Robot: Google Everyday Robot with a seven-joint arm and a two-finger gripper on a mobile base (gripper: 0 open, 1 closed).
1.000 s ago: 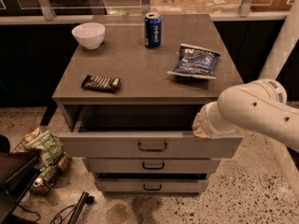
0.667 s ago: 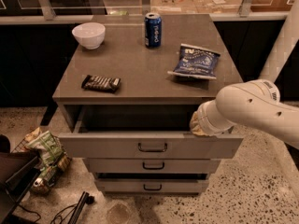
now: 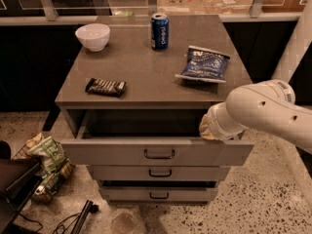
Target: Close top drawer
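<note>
The top drawer (image 3: 97, 152) stands pulled out from the grey cabinet, its tall flat front toward me with a small dark bar handle (image 3: 159, 154) at centre. The inside of the drawer is dark and shows nothing. My white arm (image 3: 265, 111) reaches in from the right. My gripper (image 3: 205, 128) is at the arm's tan end, over the right part of the open drawer, just behind the top edge of its front. Its tip is hidden by the drawer front.
On the cabinet top (image 3: 146, 77) lie a white bowl (image 3: 92, 35), a blue can (image 3: 159, 30), a blue chip bag (image 3: 203, 65) and a dark snack bar (image 3: 105, 86). Two shorter drawers (image 3: 160, 173) sit below. A basket of bags (image 3: 45, 165) stands on the floor at left.
My arm's end has shifted slightly left over the drawer's right side. The drawer front has not visibly moved.
</note>
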